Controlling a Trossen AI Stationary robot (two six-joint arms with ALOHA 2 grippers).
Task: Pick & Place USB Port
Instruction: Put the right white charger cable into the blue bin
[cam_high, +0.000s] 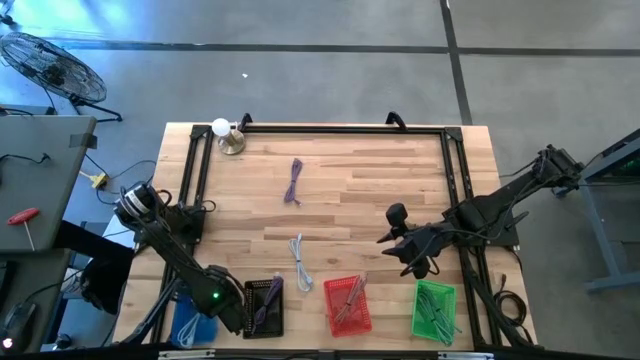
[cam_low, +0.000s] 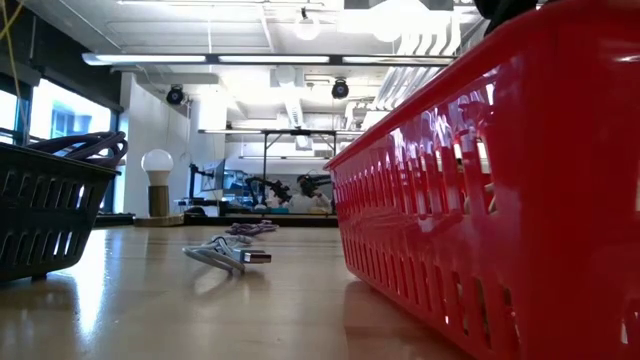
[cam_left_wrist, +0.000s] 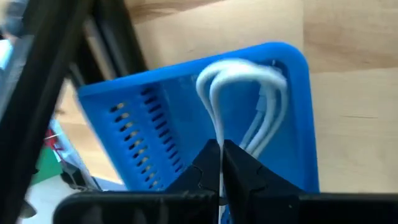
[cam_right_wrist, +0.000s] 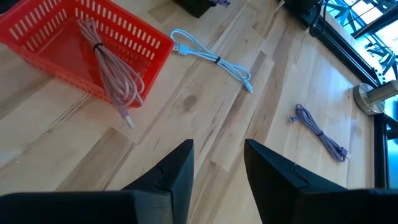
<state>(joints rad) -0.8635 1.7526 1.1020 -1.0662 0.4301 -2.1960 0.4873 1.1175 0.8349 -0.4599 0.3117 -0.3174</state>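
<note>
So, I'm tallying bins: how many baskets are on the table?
4, along the near edge: blue basket under the left arm, black basket, red basket, green basket. None appears hidden.

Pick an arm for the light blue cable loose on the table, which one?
Right. The right pincer is open and empty above the table, with the light blue cable ahead of it. The left pincer is shut on a white cable over the blue basket.

My low view glares under bright ceiling lights, and the near red basket looks soft. My left wrist picture seems blurred around the white cable.
</note>
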